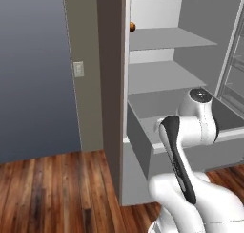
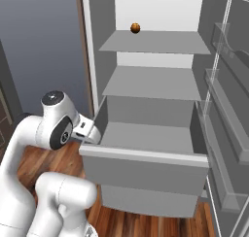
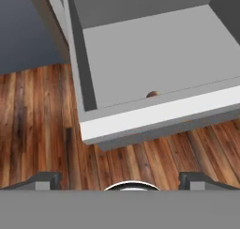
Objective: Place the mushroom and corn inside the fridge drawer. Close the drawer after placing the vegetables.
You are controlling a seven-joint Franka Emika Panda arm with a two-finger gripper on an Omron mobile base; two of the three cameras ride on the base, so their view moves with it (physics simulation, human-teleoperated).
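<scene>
A: Where's the fridge drawer (image 2: 146, 158) right now?
B: Pulled well out of the open fridge (image 2: 97, 46), below the two flat grey shelves (image 2: 155, 42). Its floor looks bare in both base views.
A: Anything inside it?
B: In the hand view a small brownish rounded thing (image 3: 153, 94) peeks just over the inner side of the front wall, near the middle. Too little of it shows to name it.
A: And the end effector (image 3: 122, 179)?
B: Released, its fingertips (image 3: 44, 179) spread far apart with nothing between them. It sits out in front of the drawer's front wall, over the wooden floor (image 3: 42, 129), looking down at the drawer's near left corner. It touches nothing.
A: From the right base view?
B: The arm's wrist is beside the drawer's left front corner, just outside it.
A: Anything else in the fridge?
B: A small orange-brown ball (image 2: 135, 27) on the upper shelf, towards the back. The grey fridge door (image 2: 228, 110) stands open at the right.
</scene>
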